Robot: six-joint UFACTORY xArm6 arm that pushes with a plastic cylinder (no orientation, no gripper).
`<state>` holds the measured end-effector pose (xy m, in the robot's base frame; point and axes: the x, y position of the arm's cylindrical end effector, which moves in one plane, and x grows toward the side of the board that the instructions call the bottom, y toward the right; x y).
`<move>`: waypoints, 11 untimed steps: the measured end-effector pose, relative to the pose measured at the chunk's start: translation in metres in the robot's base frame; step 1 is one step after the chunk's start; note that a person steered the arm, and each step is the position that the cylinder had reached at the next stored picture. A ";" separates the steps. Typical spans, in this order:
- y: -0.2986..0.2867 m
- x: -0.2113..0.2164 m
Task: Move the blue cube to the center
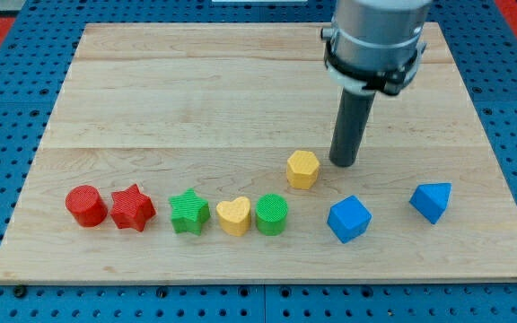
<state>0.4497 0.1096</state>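
Note:
The blue cube [348,218] sits on the wooden board [196,99] toward the view's bottom right. My tip [344,162] rests on the board just above the cube, a short gap apart, and right of a yellow hexagonal block [302,169]. A second blue block [431,200], wedge-like in shape, lies further right.
A row along the view's bottom holds a red cylinder [86,205], a red star [132,208], a green star [188,213], a yellow heart [233,215] and a green cylinder [272,214]. The board's edge runs just below them; blue pegboard surrounds the board.

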 end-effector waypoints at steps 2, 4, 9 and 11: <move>0.131 0.011; 0.129 0.166; -0.019 0.123; -0.015 0.056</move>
